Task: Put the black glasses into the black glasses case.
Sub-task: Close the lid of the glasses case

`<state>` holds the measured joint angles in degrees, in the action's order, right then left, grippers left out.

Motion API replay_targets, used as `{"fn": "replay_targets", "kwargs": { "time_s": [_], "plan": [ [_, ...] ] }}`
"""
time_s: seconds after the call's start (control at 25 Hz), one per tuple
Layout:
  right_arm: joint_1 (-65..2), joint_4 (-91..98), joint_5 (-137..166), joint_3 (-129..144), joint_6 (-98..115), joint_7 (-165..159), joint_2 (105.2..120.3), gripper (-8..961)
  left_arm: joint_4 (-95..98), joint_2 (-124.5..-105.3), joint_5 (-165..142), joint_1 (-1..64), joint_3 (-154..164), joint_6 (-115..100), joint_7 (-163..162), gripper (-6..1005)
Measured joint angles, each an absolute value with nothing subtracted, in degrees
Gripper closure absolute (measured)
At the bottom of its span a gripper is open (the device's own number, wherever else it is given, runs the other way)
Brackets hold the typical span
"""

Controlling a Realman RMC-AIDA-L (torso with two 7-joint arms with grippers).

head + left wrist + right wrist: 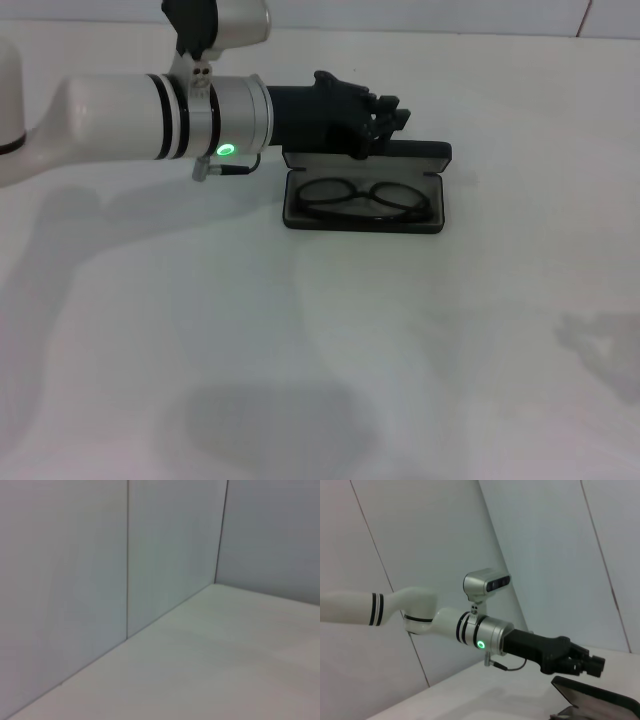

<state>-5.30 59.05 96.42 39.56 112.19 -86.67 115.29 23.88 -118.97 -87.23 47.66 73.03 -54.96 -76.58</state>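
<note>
The black glasses case lies open at the table's far middle, its lid standing up at the back. The black glasses lie folded inside it on the light lining. My left gripper hovers just behind and above the lid's upper edge, fingers together and holding nothing. The right wrist view shows this left gripper from the side, just above the lid and apart from it. My right gripper is out of view.
The white table stretches toward me from the case. White wall panels stand behind the table. The left arm reaches across the far left of the table.
</note>
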Motion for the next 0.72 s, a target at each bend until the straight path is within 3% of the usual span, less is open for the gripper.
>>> {"fn": "replay_targets", "kwargs": {
  "time_s": [0.72],
  "plan": [
    [-8.31, 55.22, 97.91, 39.46, 109.76, -85.55, 115.13, 774, 23.48, -119.33, -91.75, 47.42, 73.21, -54.31, -79.16, 812]
  ]
}}
